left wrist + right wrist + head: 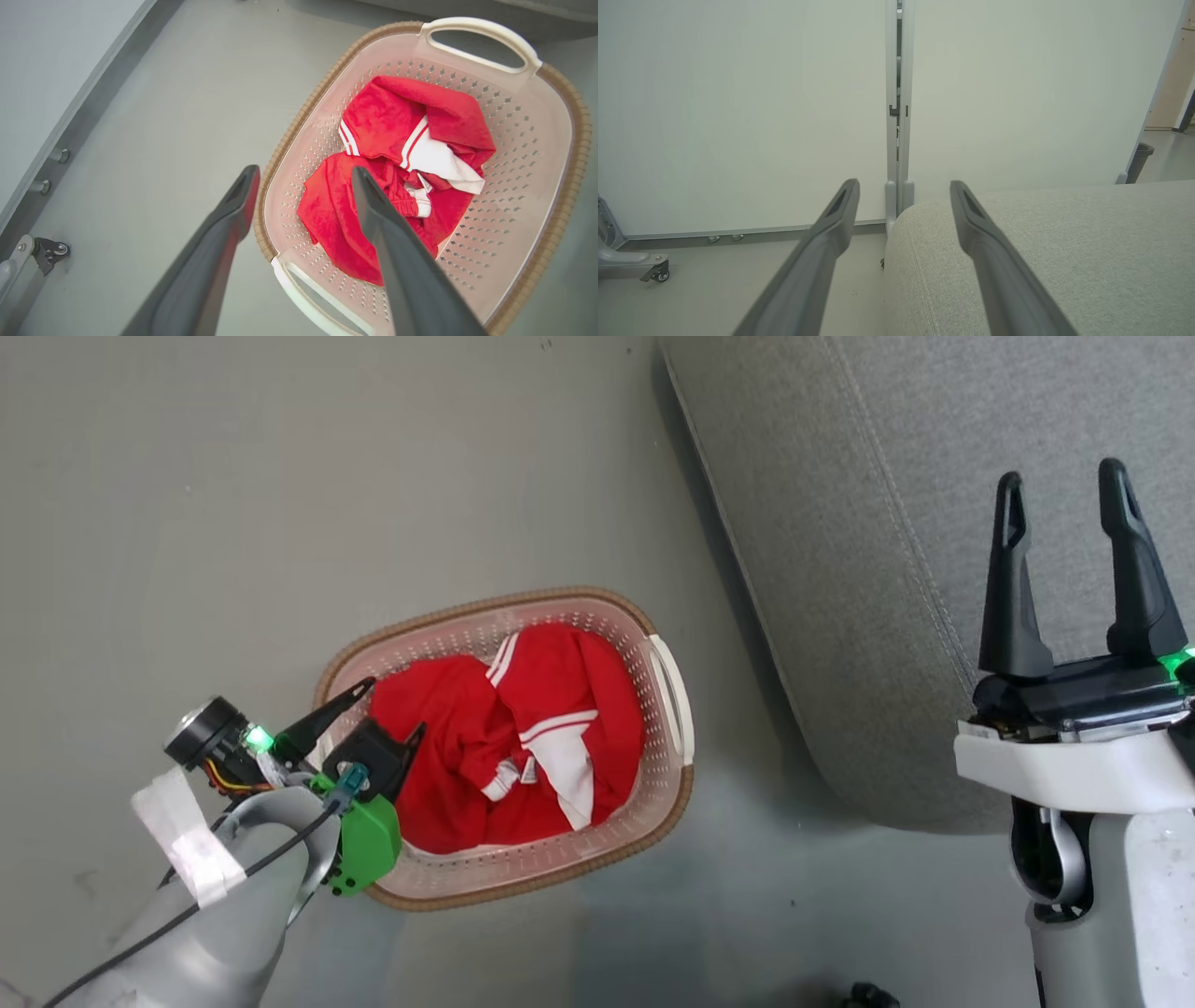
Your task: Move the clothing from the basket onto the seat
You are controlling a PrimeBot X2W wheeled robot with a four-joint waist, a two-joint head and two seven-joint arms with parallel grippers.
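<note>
A: How is the clothing (504,747) expected to handle?
B: As soft, light, limp; a raised fold at the heap's nine o'clock may be pinched. It is heaped in the basket (523,889), the seat (887,523) at two o'clock
A: Grippers?
B: The left gripper (394,705) and right gripper (1060,476) are spread apart, empty; the garment count is hidden by folds

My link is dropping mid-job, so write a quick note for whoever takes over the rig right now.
Left gripper: open, empty, above the basket's edge by the clothing.
Right gripper: open, empty, over the seat.
Clothing: heaped in the basket, on the floor beside the seat.
Done: no clothing on the seat yet.
Left: grasp the clothing, move it onto the seat.
</note>
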